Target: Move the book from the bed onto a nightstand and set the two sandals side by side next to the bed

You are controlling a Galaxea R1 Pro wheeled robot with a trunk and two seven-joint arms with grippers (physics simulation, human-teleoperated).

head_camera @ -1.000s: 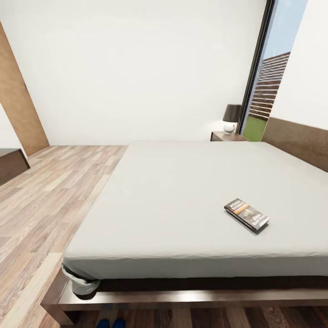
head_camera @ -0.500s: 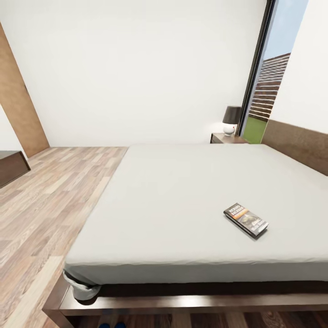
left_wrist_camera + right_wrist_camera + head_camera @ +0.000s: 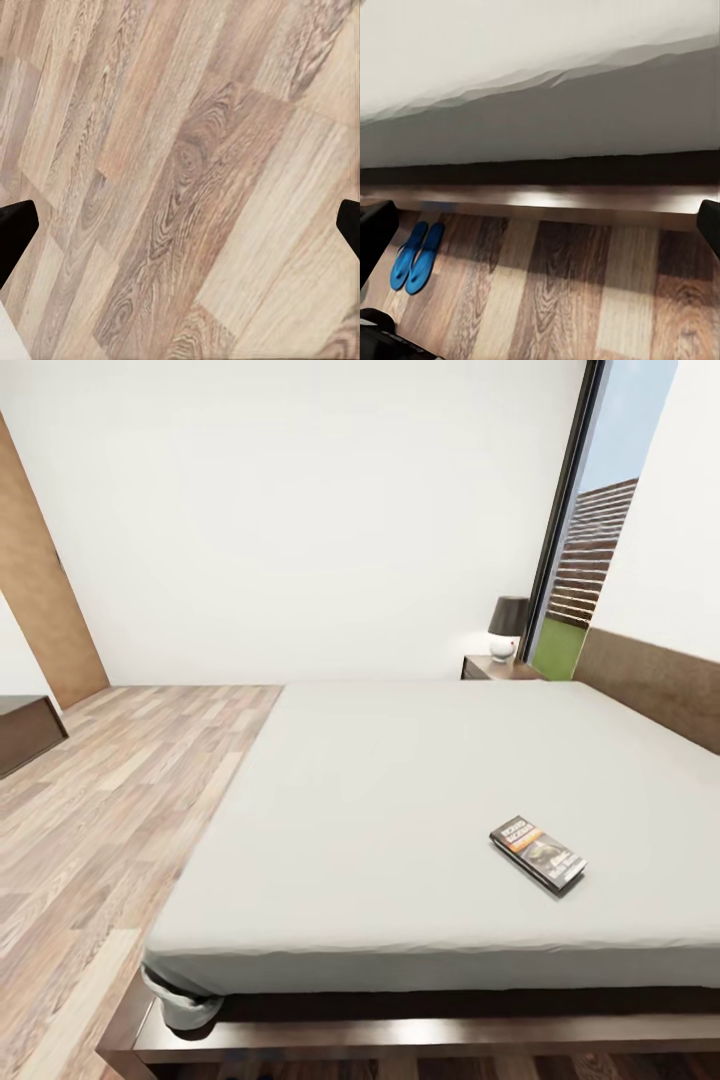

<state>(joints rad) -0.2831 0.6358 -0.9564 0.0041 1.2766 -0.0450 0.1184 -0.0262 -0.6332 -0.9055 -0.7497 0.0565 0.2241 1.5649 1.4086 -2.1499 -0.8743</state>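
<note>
- the sandals step looks done: the two sandals (image 3: 418, 256) lie side by side, touching, on the wood floor (image 3: 180, 180) just beside the bed's dark frame.
- the book step is, by my reading, the one in hand — the book (image 3: 538, 853) lies flat on the bed (image 3: 400, 800), on the mattress near the bed's near edge and toward its headboard end, cover up, with nothing touching it.
- the nightstand (image 3: 500, 668) stands just past the bed's far corner, beside the headboard (image 3: 650, 685), well apart from the book; a lamp (image 3: 508, 628) sits on its top.
- left gripper (image 3: 180, 225): fingers spread wide, holding nothing, bare floor between them.
- right gripper (image 3: 540, 225): likewise wide open and empty, aimed at the bed's side and frame, low beside the bed.
- the next move calls for lifting an arm above the mattress and reaching in over the bed's near edge to the book; it is thin and lies flat, so the fingers will likely have to catch it at an edge — a slip is the risk.
- containers: none open in view; the nightstand's drawer cannot be made out from here, and its top carries the lamp, so the book needs the free part.
</note>
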